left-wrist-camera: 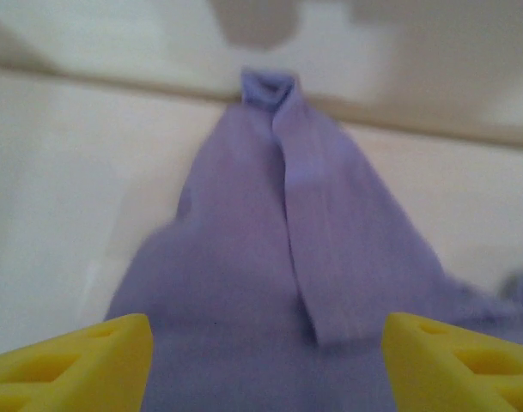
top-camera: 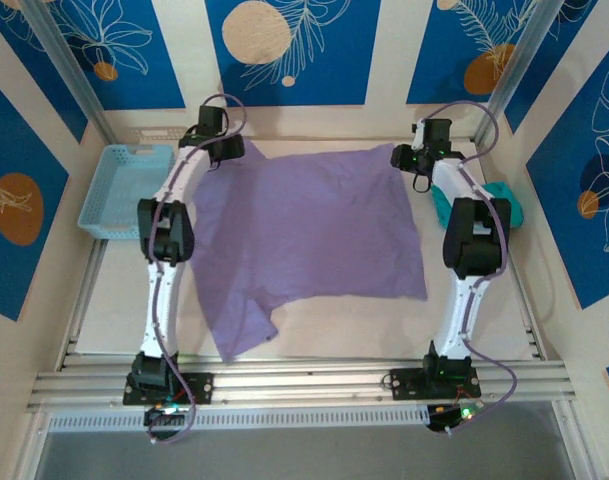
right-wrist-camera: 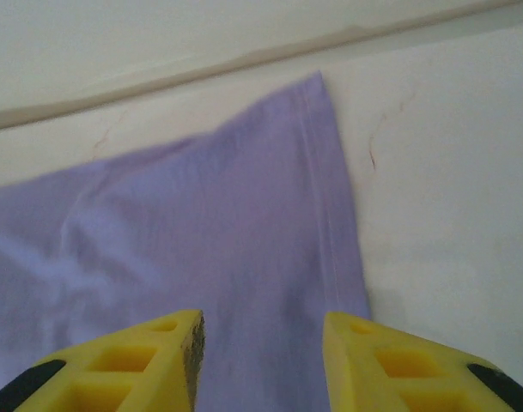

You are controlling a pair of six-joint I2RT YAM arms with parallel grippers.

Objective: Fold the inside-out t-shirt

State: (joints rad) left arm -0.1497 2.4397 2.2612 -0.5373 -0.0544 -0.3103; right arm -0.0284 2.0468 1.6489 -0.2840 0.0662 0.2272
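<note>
Purple cotton, the t-shirt (top-camera: 314, 225) lies spread out mid-frame on the tabletop (top-camera: 364, 325) in the top view. It's mostly flat, with one sleeve poking out at lower left near my left arm's base.

My left hand (top-camera: 227, 152) sits at the shirt's upper-left corner and my right hand (top-camera: 409, 160) at its upper-right corner. The shirt's top edge runs left to right between them, and the body runs down-frame toward the arm bases, so everything to fold lies below both hands.

Left wrist view: yellow fingers (left-wrist-camera: 72, 365) are spread wide and released, with nothing pinched. The cloth runs up-frame from between them to a small twisted tip at top centre.

Right wrist view: fingers (right-wrist-camera: 149, 360) are apart with a narrower gap, also released. The flat hemmed corner points to upper centre, with bare tabletop to its right.

The left hand is nearer the bunched corner and the right is nearer the clean one. My judgement is that the next grab is down-frame, at the lower-right corner and near the lower-left sleeve. The left corner is twisted.

The blue basket (top-camera: 124, 190) at left and the teal shirt (top-camera: 506, 205) at right are both clear of the shirt.
</note>
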